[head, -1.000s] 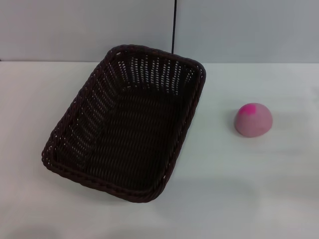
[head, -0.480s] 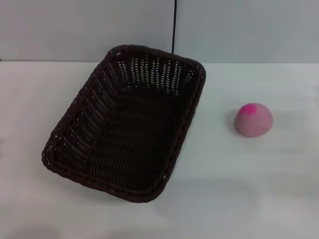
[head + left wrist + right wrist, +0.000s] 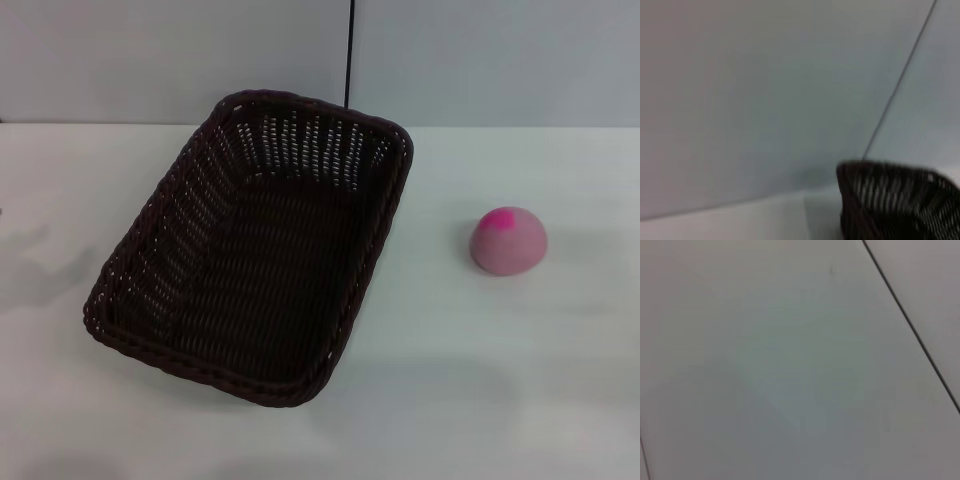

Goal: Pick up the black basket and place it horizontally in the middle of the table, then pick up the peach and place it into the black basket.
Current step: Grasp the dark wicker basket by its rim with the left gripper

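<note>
The large dark brown-black woven wicker basket [image 3: 255, 260] lies skewed, its far end touching the white table's [image 3: 500, 380] far edge, its near end angled toward the left edge. The small dull-pink peach with a magenta patch [image 3: 510, 241] rests well apart, toward the right edge. Neither gripper is in view, so their state cannot be told. The first step seems unstarted; next, a gripper must seize the rim and square the basket up.

The head view looks steeply down on the white flat table [image 3: 480, 380]; the left wrist view, low, shares the dark woven wicker basket [image 3: 255, 260] [image 3: 900, 202]; the right wrist view faces a plain grey wall [image 3: 790, 365]
</note>
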